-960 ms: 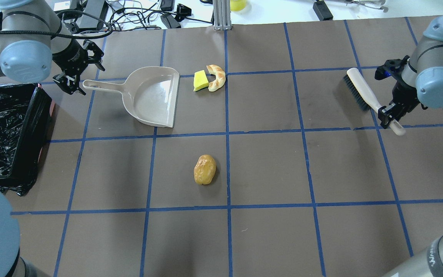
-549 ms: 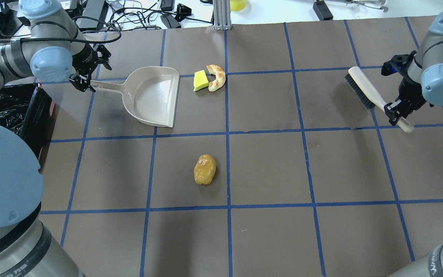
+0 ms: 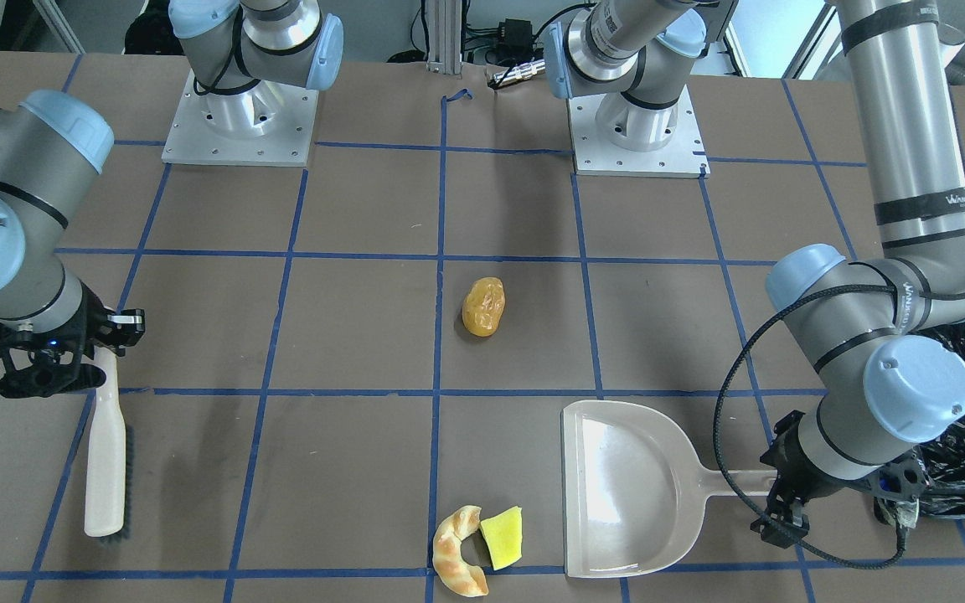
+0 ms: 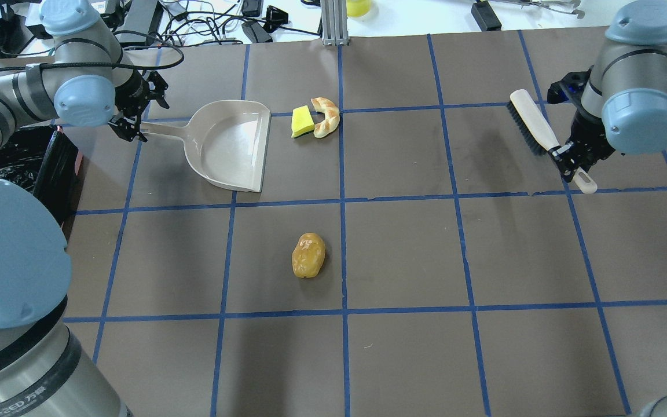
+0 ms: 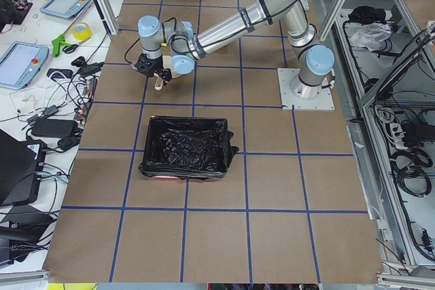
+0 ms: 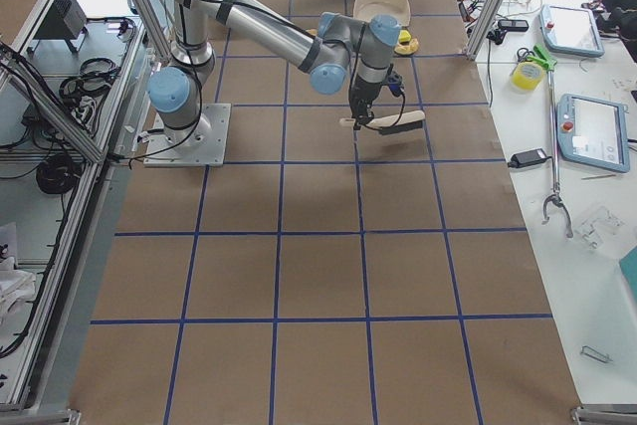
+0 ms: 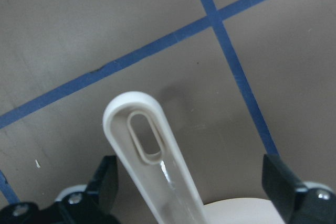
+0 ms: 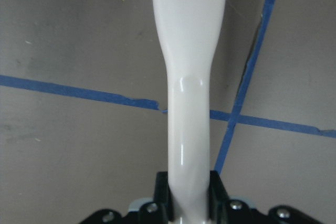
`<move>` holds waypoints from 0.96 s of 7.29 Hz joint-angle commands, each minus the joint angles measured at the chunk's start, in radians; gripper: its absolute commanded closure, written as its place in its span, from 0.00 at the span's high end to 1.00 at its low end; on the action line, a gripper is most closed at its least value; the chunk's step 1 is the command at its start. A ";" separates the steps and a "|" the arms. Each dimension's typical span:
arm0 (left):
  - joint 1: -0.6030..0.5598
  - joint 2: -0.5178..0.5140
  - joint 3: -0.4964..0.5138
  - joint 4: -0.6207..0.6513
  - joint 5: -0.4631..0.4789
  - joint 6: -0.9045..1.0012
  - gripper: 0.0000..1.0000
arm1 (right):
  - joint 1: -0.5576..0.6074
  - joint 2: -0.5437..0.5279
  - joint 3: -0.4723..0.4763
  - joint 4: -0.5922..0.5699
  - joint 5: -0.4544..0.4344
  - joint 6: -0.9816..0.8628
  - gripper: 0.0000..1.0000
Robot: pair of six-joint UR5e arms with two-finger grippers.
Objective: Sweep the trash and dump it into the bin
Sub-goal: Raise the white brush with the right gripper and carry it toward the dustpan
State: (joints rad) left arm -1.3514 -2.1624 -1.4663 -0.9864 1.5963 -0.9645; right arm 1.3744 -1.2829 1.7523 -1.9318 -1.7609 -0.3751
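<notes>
Trash is all unswept. Its glossy lump point(image 4: 308, 255) lies just toward 6 o'clock from the middle of the bench point(image 4: 426, 249). The crescent point(image 4: 327, 116) and wedge point(image 4: 301, 121) sit together toward 12 o'clock, seemingly touching, just off the open lip of the dustpan point(image 4: 229, 147). Nothing is in the pan or in the bin point(image 5: 187, 149) at the 9 o'clock edge. At 2 o'clock the right jaws clamp the handle of the brush point(image 4: 533, 130). The left jaws stand wide astride the dustpan handle, not yet closed. Sweeping and dumping look wholly undone.
</notes>
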 commanded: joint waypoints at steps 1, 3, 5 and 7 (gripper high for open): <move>0.000 0.004 -0.005 0.002 0.004 -0.037 0.74 | 0.139 0.014 -0.055 0.072 -0.002 0.212 0.09; 0.000 0.013 -0.008 0.000 0.056 -0.030 0.32 | 0.248 0.065 -0.104 0.074 0.008 0.365 0.07; -0.002 0.016 -0.016 -0.001 0.051 -0.040 0.00 | 0.307 0.137 -0.179 0.074 0.017 0.421 0.07; -0.011 0.027 -0.013 -0.001 0.062 -0.046 0.00 | 0.375 0.209 -0.267 0.074 0.015 0.500 0.07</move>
State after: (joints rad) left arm -1.3586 -2.1420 -1.4809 -0.9879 1.6525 -1.0060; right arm 1.7074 -1.1174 1.5379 -1.8584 -1.7454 0.0723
